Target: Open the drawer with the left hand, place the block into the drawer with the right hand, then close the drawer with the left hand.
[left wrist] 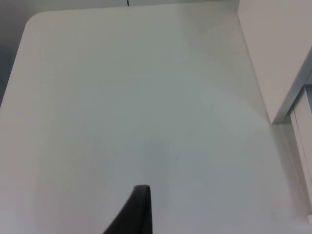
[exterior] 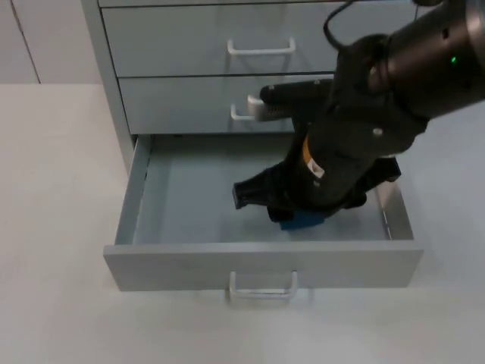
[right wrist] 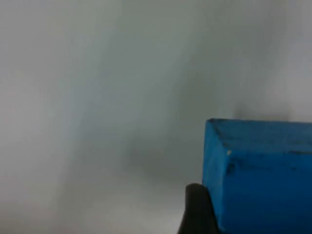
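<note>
In open drawer (exterior: 136, 205): right gripper (exterior: 292, 216) fingers (right wrist: 197, 209) clamp blue block (exterior: 303, 221).

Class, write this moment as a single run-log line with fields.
drawer: open | blue block: inside drawer, at right gripper | left gripper: waiting above white table | next: release block, close drawer

Right arm: reaches in from the upper right of the top view, bent steeply down at the wrist.
Right gripper (exterior: 292, 216): low, pointing down and toward the front; one black fingertip (right wrist: 197, 209) presses against a blue face in the right wrist view.
Left gripper: one black fingertip (left wrist: 136, 212) hangs over bare white surface; the arm waits.
</note>
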Robot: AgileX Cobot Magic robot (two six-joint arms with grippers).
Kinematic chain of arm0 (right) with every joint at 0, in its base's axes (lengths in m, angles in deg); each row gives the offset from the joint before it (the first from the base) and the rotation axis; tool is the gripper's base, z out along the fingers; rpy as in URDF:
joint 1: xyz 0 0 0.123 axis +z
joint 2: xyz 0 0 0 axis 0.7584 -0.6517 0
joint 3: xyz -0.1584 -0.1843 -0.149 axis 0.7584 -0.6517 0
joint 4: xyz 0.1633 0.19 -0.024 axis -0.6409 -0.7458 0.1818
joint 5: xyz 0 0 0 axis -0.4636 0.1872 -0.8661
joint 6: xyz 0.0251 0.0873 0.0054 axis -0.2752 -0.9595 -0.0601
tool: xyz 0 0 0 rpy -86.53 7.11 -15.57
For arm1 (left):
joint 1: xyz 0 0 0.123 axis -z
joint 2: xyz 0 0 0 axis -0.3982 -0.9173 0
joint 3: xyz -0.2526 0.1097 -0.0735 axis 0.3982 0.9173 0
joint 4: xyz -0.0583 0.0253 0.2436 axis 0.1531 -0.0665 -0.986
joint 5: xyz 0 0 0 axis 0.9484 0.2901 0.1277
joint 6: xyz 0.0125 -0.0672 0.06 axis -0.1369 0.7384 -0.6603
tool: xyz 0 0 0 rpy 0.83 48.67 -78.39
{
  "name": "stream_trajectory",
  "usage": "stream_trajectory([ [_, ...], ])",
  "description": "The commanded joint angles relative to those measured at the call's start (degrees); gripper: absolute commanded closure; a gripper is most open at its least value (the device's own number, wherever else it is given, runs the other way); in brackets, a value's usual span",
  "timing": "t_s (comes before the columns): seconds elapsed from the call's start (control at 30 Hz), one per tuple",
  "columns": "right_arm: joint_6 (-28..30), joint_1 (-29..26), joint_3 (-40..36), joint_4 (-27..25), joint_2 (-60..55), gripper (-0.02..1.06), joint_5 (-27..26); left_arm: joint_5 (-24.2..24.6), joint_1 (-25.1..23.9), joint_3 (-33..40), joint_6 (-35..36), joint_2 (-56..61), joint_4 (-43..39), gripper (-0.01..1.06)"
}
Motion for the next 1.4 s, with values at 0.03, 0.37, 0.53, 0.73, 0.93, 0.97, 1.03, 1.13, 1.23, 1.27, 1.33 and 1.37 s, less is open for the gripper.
stream_trajectory([
  [0.03, -2.59, 0.25, 0.42, 3.53, -0.91, 1.04, -0.55, -0.33, -0.12, 0.12, 0.00, 0.31, 0.94, 0.00],
  [0.37, -5.48, 0.25, 0.42, 5.16, -1.13, 0.65, -0.84, -0.47, -0.12, 0.12, 0.00, 0.31, 0.95, 0.00],
  [0.53, -5.48, 0.25, 0.42, 5.16, -1.13, 0.46, -0.84, -0.47, -0.12, 0.12, 0.00, 0.31, 0.95, 0.00],
  [0.73, -5.48, 0.25, 0.42, 5.16, -1.13, 0.45, -0.84, -0.36, -0.12, 0.12, 0.00, 0.31, 0.95, 0.00],
  [0.93, -5.25, 0.25, 0.42, 5.11, 2.18, 0.45, 2.99, -0.36, -0.12, 0.12, 0.00, 0.31, 1.05, 0.00],
  [0.97, -4.90, 0.25, 0.42, 5.11, 3.77, 0.45, 3.88, -0.36, -0.12, 0.12, 0.00, 0.31, 1.05, 0.00],
  [1.03, -4.66, 0.25, 0.42, 5.11, 5.59, 0.45, 4.53, -0.36, -0.12, 0.12, 0.00, 0.31, 1.05, 0.00],
  [1.13, -4.52, 0.37, 0.42, 4.77, 11.12, 0.45, 6.99, -0.36, -0.12, 0.12, 0.00, 0.31, 1.19, 0.00],
  [1.23, -3.10, 0.37, 0.42, 4.04, 14.62, 0.45, 7.75, -0.36, -0.12, 0.12, 0.00, 0.31, 1.19, 0.00],
  [1.27, -1.20, 0.37, 0.42, 2.67, 16.56, 0.45, 8.17, -0.36, -0.12, 0.12, 0.00, 0.31, 1.19, 0.00],
  [1.33, 0.65, 0.37, 0.42, 1.04, 18.38, 0.45, 8.42, -0.36, -0.12, 0.12, 0.00, 0.31, 1.19, 0.00],
  [1.37, 3.26, 0.37, 0.42, -0.83, 20.10, 0.45, 8.69, -0.36, -0.12, 0.12, 0.00, 0.31, 1.19, 0.00],
])
